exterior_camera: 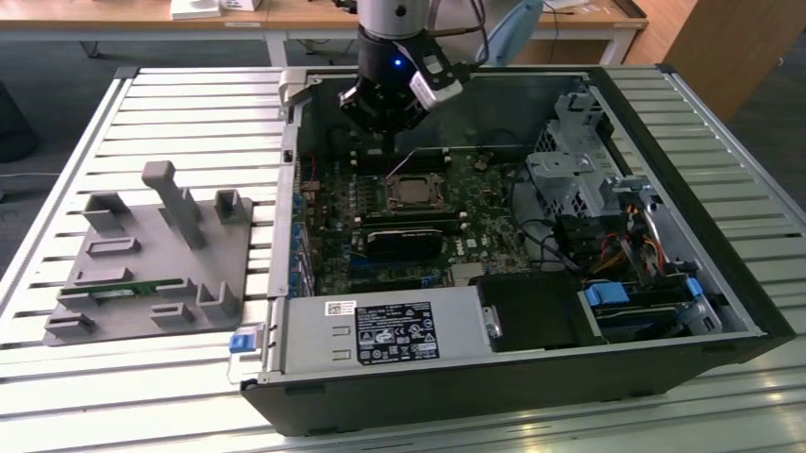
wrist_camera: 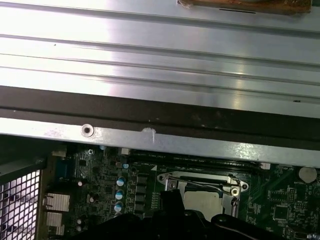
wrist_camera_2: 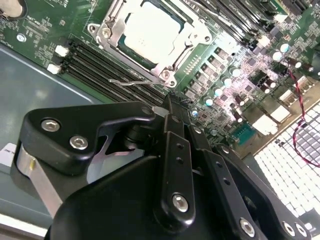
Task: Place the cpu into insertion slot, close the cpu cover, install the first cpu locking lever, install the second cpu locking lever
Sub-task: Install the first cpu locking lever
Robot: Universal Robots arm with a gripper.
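The pincer [exterior_camera: 384,121] hangs above the open computer case [exterior_camera: 705,311], over the far edge of the green board [exterior_camera: 330,247]. The pincer is clenched shut.

The cpu [wrist_camera_2: 152,31] lies in the slot [exterior_camera: 413,192], its pale top showing through the window of the cover [wrist_camera_2: 119,41], which lies flat around it. In the second wrist view a thin wire lever [wrist_camera_2: 131,81] runs along one side of the cover; whether it is latched is hard to make out. In the first wrist view the cpu [wrist_camera: 201,201] is partly hidden by the black pincer housing [wrist_camera: 175,220], and a wire lever [wrist_camera: 200,183] crosses the cover's top edge.

The exterior view alone shows the grey fixture [exterior_camera: 158,253] lying on the slatted metal table [exterior_camera: 189,104], close beside the case at the exterior view's left, with wooden desks [exterior_camera: 315,14] behind. The first wrist view shows the table slats beyond the case wall.
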